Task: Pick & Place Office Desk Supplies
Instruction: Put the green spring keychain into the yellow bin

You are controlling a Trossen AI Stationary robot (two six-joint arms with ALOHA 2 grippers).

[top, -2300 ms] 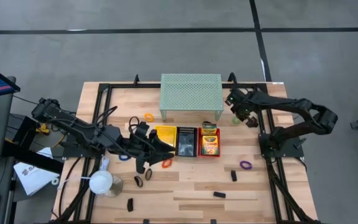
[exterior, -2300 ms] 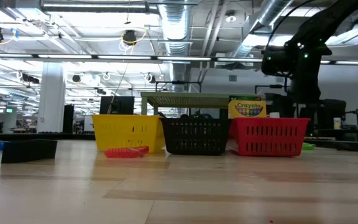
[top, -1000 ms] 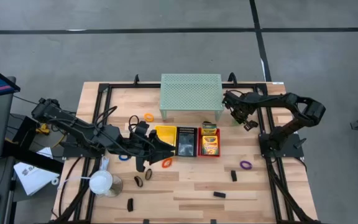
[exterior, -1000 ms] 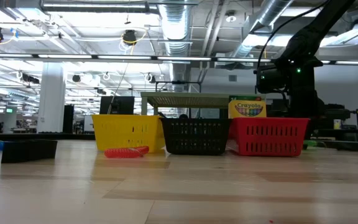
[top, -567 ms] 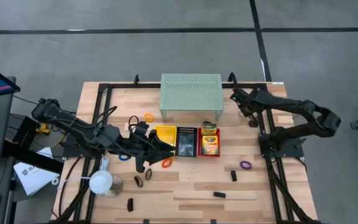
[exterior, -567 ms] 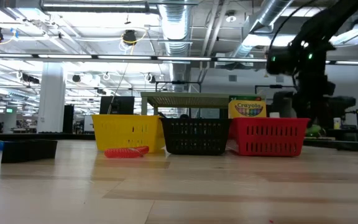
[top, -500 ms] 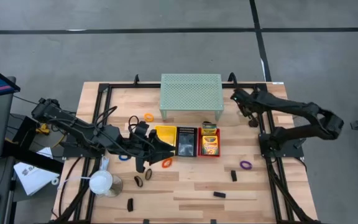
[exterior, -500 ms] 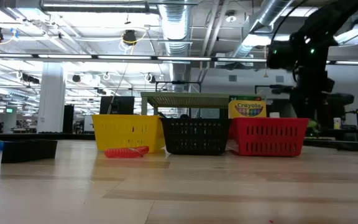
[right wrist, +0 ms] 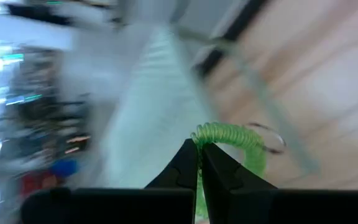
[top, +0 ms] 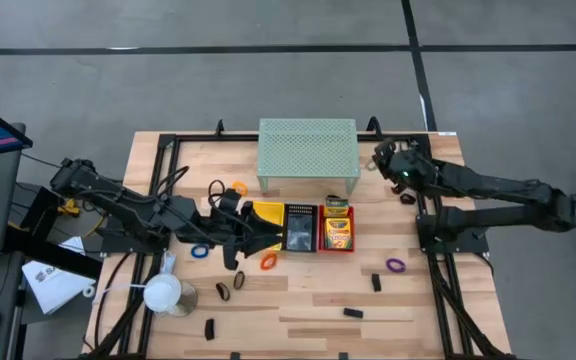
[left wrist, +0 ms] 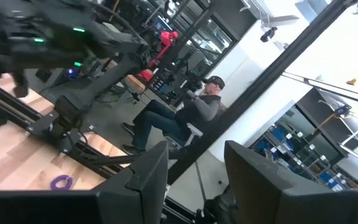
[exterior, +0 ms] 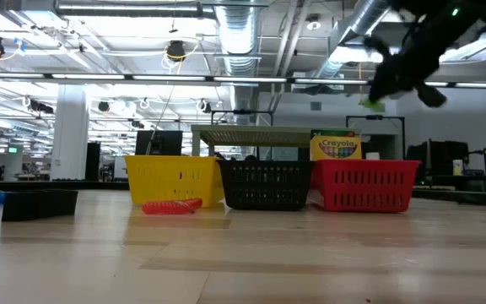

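Yellow basket (top: 266, 217), black basket (top: 299, 226), red basket (top: 337, 243) in a row; crayon boxes (top: 337, 228) fill the red one. Left gripper (top: 268, 224), part-open, over the yellow basket, empty. Right gripper (right wrist: 199, 163) raised right of the mesh shelf (top: 307, 147), pinching a green ring band (right wrist: 229, 136).

An open robotics lab or workshop: exposed ducts (exterior: 243, 34) and hanging lamps (exterior: 174, 51) overhead, more benches (exterior: 74, 173) behind, a grey floor (top: 268, 80), a seated person (left wrist: 185, 118) among dark frames.
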